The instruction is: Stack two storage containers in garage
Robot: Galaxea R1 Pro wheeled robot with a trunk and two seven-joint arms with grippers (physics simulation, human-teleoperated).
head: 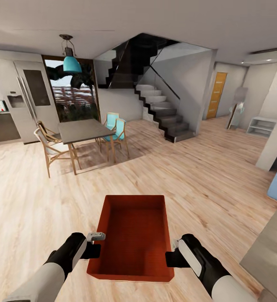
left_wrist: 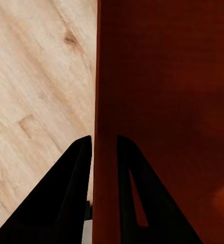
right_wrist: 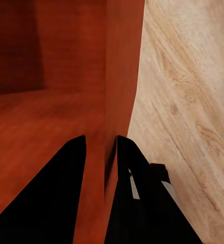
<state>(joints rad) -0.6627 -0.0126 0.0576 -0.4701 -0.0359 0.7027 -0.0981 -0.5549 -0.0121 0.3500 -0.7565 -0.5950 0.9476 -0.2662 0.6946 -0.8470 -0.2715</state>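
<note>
Open-plan room, light plank floor (head: 188,176), dining set and staircase beyond: one container in transit.

Item: red bin (head: 134,235), lidless, held level in front of the robot, clear of the floor. Left pincer (head: 97,251) nipped onto its left wall, right pincer (head: 168,259) onto its right wall, each straddling the thin rim. Risk: smooth thin walls may slip or flex out of the pinch if the arms drift apart while driving.

— Where does the storage container (head: 132,235) sit?
— Between the left gripper (head: 94,250) and right gripper (head: 170,259), above the wood-plank floor (head: 188,176).
— And farther off?
— Dining table (head: 81,131) ahead left, staircase (head: 163,111) behind it to the right.
</note>
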